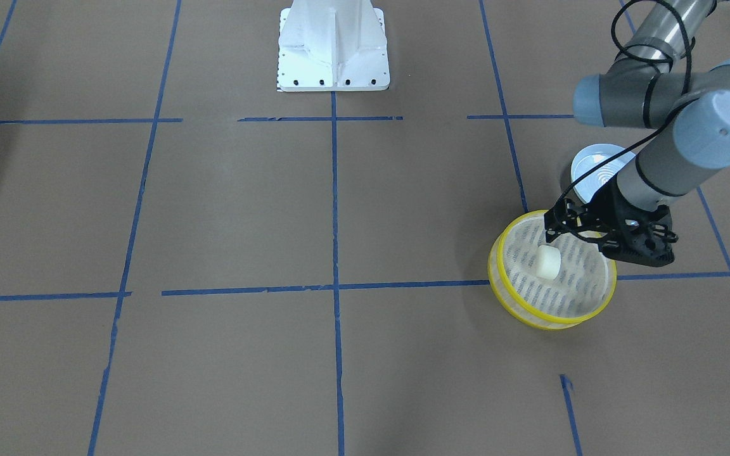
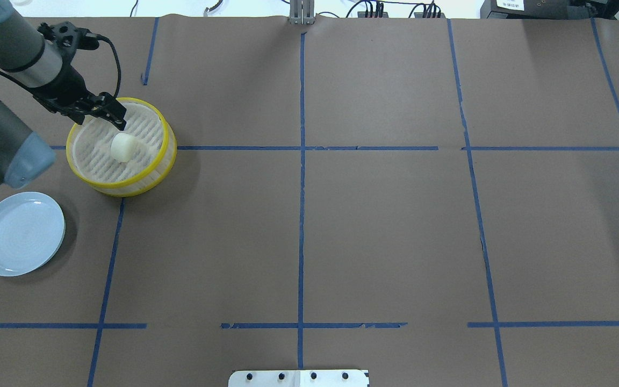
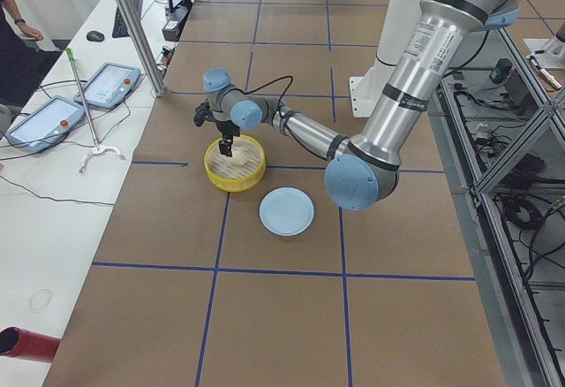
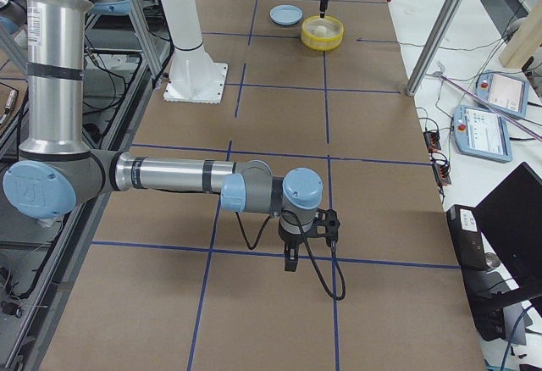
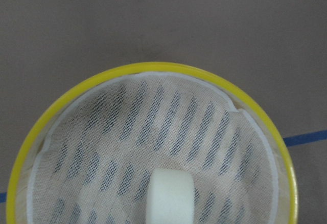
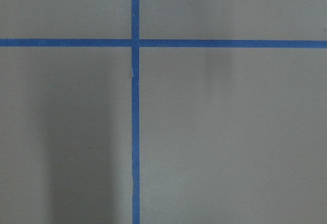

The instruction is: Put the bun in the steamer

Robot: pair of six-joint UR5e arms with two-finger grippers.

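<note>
The cream-white bun (image 1: 547, 261) lies free on the slatted floor of the yellow-rimmed steamer (image 1: 555, 320). In the overhead view the bun (image 2: 123, 148) sits near the middle of the steamer (image 2: 127, 185). My left gripper (image 2: 120, 122) hovers just above the steamer's far rim, apart from the bun, and looks open and empty; it also shows in the front-facing view (image 1: 550, 229). The left wrist view looks down on the bun (image 5: 170, 196) inside the steamer (image 5: 153, 66). My right gripper (image 4: 290, 261) hangs over bare table far away, and I cannot tell whether it is open.
A pale blue plate (image 2: 19, 234) lies empty beside the steamer, toward the robot's side. The white robot base (image 1: 333, 47) stands at the table's middle edge. Blue tape lines cross the brown table.
</note>
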